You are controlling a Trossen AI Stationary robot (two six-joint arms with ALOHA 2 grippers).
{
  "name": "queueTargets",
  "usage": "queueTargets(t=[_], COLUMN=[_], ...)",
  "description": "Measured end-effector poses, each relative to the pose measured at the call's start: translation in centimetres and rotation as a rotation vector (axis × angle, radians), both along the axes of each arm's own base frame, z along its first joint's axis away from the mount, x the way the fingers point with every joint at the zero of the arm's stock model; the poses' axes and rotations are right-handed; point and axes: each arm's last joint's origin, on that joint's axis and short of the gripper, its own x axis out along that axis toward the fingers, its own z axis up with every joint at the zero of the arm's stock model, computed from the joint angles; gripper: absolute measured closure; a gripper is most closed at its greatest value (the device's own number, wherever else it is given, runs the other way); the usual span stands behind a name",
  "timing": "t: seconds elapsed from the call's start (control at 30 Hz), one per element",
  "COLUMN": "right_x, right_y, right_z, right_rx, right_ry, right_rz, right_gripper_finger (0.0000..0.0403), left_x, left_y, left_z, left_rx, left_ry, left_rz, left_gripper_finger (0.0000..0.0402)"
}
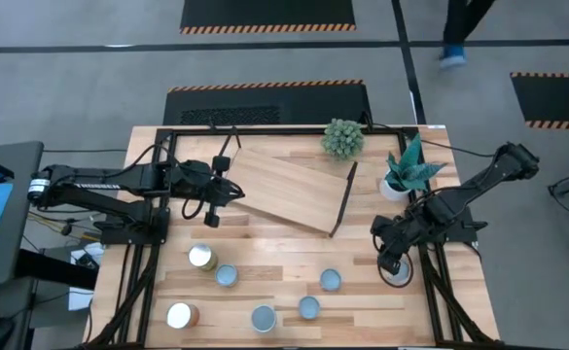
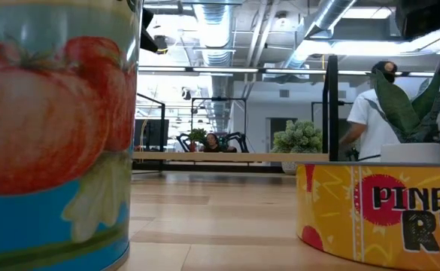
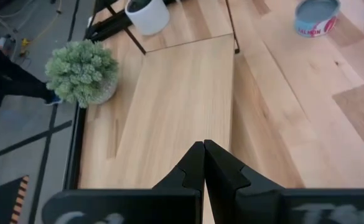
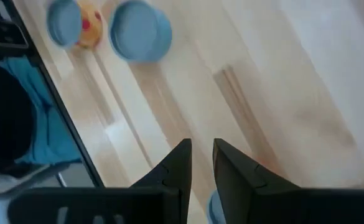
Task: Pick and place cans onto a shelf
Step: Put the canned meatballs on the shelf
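The shelf [image 1: 294,190], a light wood board on black rod legs, stands skewed at the table's far middle. My left gripper [image 1: 226,187] is shut at the board's left end, and its wrist view looks along the board [image 3: 182,99]. My right gripper [image 1: 392,261] hangs at the right edge with a narrow gap between its fingers [image 4: 201,155]. It is over a can [image 1: 399,275], which shows as a blue sliver [image 4: 213,210]. Several more cans stand near the front: [image 1: 200,256], [image 1: 227,276], [image 1: 179,315], [image 1: 264,318], [image 1: 309,307], [image 1: 331,280]. My left gripper has its shut fingertips [image 3: 204,149] level at the left end of the shelf board [image 3: 169,168]. The fingers lie along the board. The gripper's own body hides the board's edge, so I cannot tell whether the fingertips touch it.
A green bushy plant [image 1: 343,138] stands by the shelf's far right corner, and a spiky plant in a white pot [image 1: 401,180] to the right of the shelf. The low view is filled by a tomato can [image 2: 54,128] and a pineapple can [image 2: 377,218]. A person [image 2: 370,113] stands beyond the table.
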Motion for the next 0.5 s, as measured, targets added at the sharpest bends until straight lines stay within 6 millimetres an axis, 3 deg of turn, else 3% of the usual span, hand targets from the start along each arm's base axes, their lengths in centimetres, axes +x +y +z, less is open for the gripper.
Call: queueTargets(t=[0.13, 0.5], right_x=[-0.3, -2.2], right_y=[0.7, 6.9], right_z=[-0.9, -3.3], right_rx=[0.014, -0.012], right_ry=[0.137, 0.252], right_rz=[-0.143, -0.170], right_gripper_finger=[0.0310, 0.0310], left_x=[0.0, 0.0], left_y=[0.1, 0.1], left_z=[0.0, 0.1], left_rx=[0.001, 0.038], left_ry=[-0.001, -0.003], left_rz=[0.023, 0.028], left_gripper_finger=[0.0402, 0.0401])
